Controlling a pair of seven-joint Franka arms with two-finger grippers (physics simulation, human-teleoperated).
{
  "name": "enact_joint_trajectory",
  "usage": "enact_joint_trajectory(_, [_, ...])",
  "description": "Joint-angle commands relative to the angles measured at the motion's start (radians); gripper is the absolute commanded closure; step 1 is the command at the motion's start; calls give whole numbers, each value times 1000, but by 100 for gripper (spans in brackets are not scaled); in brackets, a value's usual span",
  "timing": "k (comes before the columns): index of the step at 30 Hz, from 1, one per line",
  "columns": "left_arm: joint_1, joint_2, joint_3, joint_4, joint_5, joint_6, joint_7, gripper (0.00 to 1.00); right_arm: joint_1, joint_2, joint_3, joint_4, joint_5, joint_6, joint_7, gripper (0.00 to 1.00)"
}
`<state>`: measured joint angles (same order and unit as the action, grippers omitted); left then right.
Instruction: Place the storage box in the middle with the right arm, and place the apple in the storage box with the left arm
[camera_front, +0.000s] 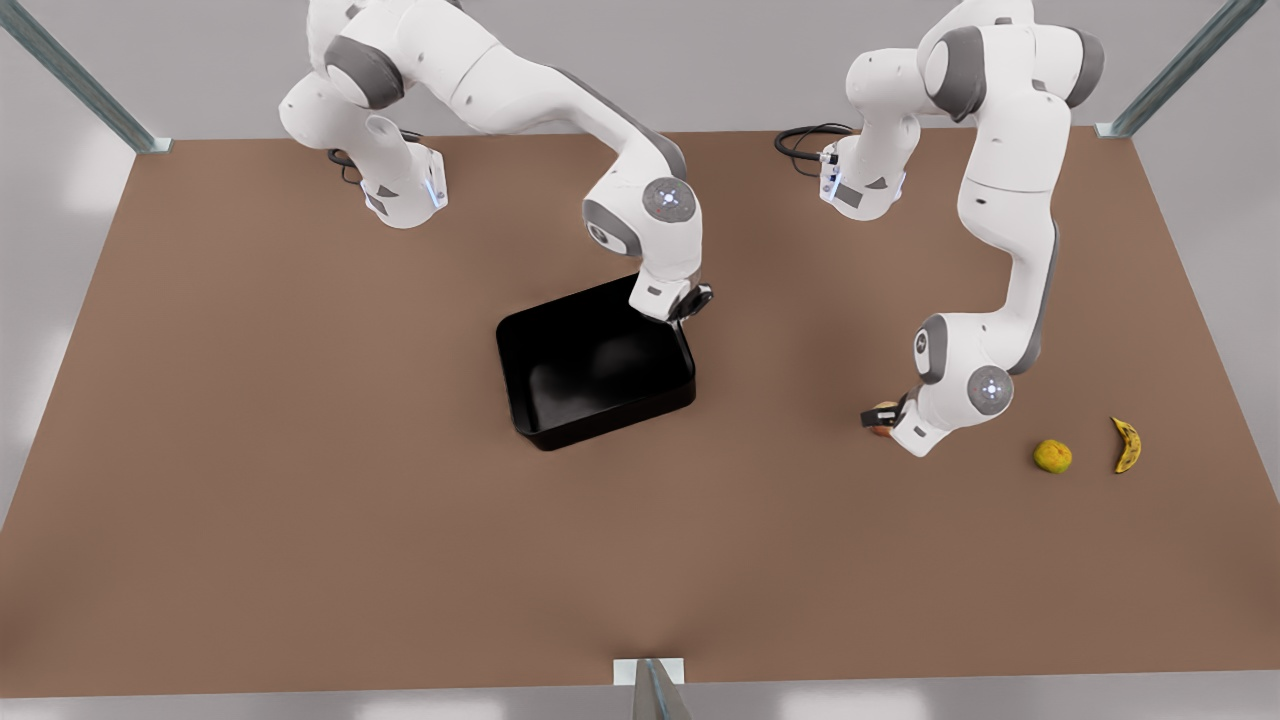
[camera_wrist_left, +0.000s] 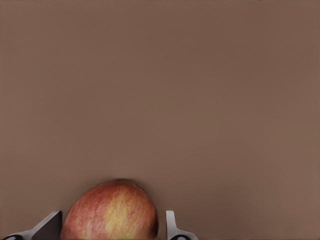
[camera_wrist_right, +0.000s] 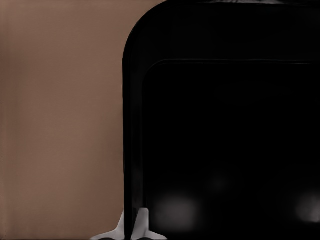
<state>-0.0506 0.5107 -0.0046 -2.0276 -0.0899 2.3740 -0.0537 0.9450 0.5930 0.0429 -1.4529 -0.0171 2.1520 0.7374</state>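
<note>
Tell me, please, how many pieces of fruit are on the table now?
3. The apple sits between the left gripper's fingers, at the front view's right. The orange fruit lies further right, with the banana beside it, apart. The box looks empty.

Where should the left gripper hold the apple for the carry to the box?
Across its round middle, coming from above: the left gripper straddles the apple that way, a fingertip on each side. The storage box sits open-topped, the right gripper on its wall.
</note>
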Motion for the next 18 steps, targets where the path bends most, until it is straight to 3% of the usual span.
enact_joint_trajectory(1, [0, 0, 0, 0, -1, 1, 0, 1, 12, 14, 0, 20, -4, -1, 14, 79])
enact_joint_trajectory(4, [-3, 8, 2, -2, -4, 1, -2, 1, 81, 128, -1, 180, -7, 8, 83, 79])
enact_joint_trajectory(9, [0, 9, 2, 0, -2, 17, -2, 10, 121, 280, -34, 284, -9, 253, 83, 79])
enact_joint_trajectory(10, [0, 9, 2, 0, -2, 17, -2, 12, 121, 291, -35, 295, -9, 276, 83, 43])
enact_joint_trajectory(11, [0, 9, 3, 0, -1, 19, -2, 13, 123, 288, -35, 286, -10, 278, 85, 0])
enact_joint_trajectory(14, [-2, 11, 3, 0, -1, 21, -2, 15, 123, 257, -35, 282, -12, 275, 80, 0])
enact_joint_trajectory(16, [0, 11, 3, 0, -1, 21, -2, 15, 64, 107, -25, 206, -9, 227, 56, 0])
enact_joint_trajectory(18, [0, 11, 3, 0, 1, 21, -2, 16, -115, -200, -21, 112, -6, -249, -311, 0])
